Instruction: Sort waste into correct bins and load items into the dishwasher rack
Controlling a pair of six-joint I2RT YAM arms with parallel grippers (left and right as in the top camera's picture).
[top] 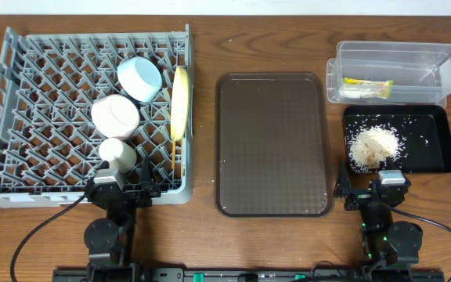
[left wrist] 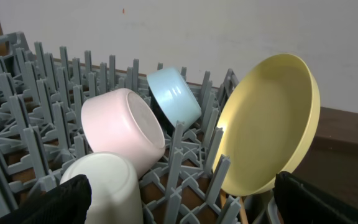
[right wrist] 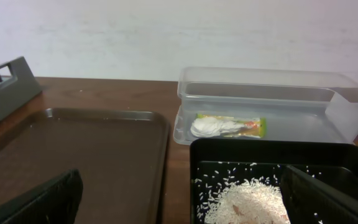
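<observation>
The job looks all but done (the chopsticks I cannot spot for certain): wrapper in the clear container, rice in the black tray, yellow plate, blue bowl, pink bowl and cup in the rack, left claw and right claw both spread and empty, so the next move is probably only a last check.

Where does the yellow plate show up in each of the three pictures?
Overhead: the yellow plate stands on edge at the right side of the grey rack.
Left wrist: right of centre, beside the blue bowl.
Right wrist: not in it.
Shared landmark: the grey rack; its corner shows at that view's left edge.
</observation>
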